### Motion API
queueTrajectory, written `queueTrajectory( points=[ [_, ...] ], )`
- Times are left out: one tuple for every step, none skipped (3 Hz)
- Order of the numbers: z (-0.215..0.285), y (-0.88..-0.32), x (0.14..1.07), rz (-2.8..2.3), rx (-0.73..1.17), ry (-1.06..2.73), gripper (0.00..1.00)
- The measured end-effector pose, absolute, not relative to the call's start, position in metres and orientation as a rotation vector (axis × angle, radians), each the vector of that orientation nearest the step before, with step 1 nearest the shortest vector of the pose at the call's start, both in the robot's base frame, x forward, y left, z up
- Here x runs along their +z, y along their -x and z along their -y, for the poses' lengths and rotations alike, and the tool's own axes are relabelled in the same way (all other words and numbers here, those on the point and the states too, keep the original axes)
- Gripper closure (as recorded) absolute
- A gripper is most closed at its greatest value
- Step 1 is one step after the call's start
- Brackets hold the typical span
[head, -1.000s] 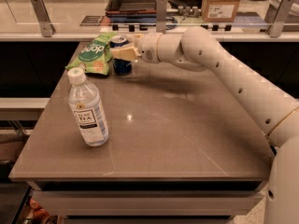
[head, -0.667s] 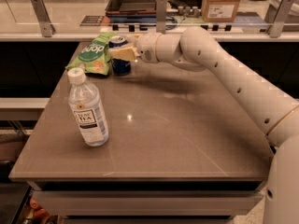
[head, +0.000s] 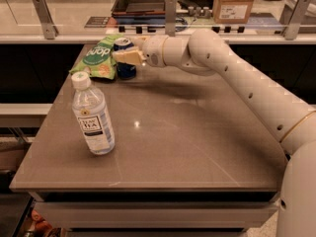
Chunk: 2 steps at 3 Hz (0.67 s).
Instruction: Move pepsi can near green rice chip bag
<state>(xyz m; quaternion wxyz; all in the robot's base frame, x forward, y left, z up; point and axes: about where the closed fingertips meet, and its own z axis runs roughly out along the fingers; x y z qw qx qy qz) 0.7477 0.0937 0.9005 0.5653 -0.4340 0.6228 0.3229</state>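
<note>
The pepsi can (head: 125, 71) is dark blue with a silver top. It stands upright at the table's far left, touching the right edge of the green rice chip bag (head: 95, 59). The bag is light green with white lettering and lies flat at the far left corner. My gripper (head: 126, 56) reaches in from the right and is open by the can at mid-height. One cream finger (head: 129, 57) crosses the can's front. The can's base is at the table surface.
A clear tea bottle (head: 92, 116) with a white cap stands upright at the front left of the brown table (head: 197, 132). A counter with metal posts (head: 170, 14), a dark tray and a cardboard box (head: 232, 3) runs behind the table.
The gripper and the can have shifted slightly left, closer to the bag. The bottle and the bag have not moved.
</note>
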Motion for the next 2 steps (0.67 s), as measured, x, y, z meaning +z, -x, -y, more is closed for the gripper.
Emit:
queueTrajectory(
  points=[
    [-0.0964, -0.7471, 0.9002, -1.464, 0.763, 1.023, 0.0],
    [-0.0965, -0.747, 0.9002, -1.463, 0.763, 1.023, 0.0]
  ],
)
